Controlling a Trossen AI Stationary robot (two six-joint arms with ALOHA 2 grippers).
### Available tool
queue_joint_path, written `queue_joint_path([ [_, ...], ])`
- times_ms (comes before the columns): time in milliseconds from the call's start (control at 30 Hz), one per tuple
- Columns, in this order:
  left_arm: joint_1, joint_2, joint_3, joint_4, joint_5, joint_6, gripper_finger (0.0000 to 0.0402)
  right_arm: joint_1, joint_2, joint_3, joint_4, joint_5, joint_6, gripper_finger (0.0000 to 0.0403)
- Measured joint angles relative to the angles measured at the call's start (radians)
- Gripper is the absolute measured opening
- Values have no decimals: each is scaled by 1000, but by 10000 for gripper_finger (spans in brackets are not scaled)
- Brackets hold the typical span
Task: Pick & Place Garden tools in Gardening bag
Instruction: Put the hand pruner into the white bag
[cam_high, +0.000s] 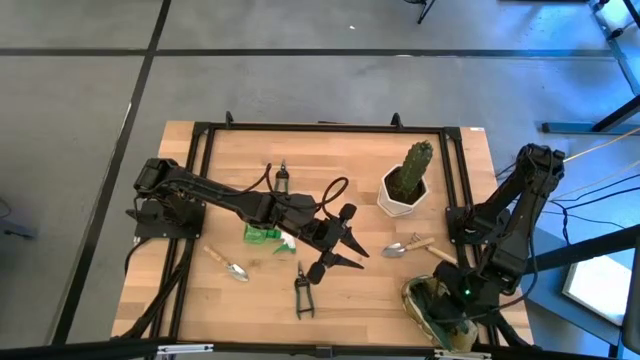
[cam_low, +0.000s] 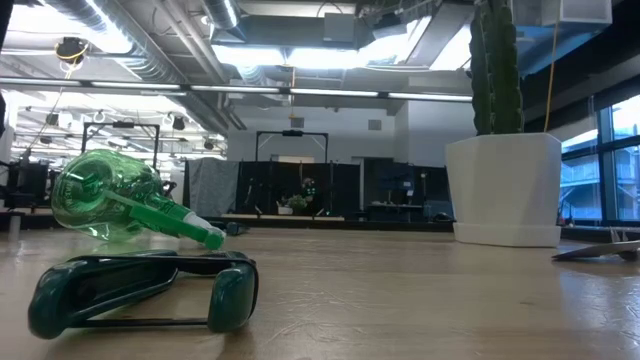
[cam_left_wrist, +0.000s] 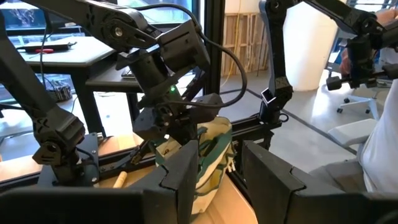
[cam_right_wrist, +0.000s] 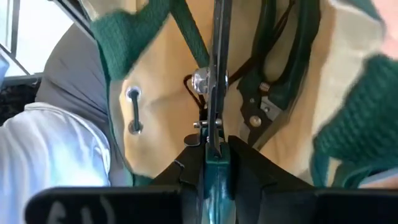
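Tabletop; right gripper (cam_right_wrist: 214, 165) clamping shears (cam_right_wrist: 214, 93)

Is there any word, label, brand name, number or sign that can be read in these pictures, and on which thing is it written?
None can be read in any view.
Green spray bottle: no label or print shows.
White pot: plain, no marking.
Gardening bag: bare fabric, rivets only, no lettering.
Pruning shears: no brand visible.
Room behind the table: a few far-off signs or screens, too small to read.
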Motion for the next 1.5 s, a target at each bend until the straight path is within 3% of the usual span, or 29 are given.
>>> queue_joint_path([
  [433,-1,0,0,0,0,-17,121,-55,77,0,-3,-116,-73,52],
  [800,-1,0,0,0,0,-17,121,-61,87,0,-5,-120,-76,52],
  [1267,-1,0,0,-19,0,-18,121,-73,112,0,-35,-147,-206,52],
  [1500,-1,0,0,-25,0,-18,121,-94,192,0,-34,-229,-287,52],
])
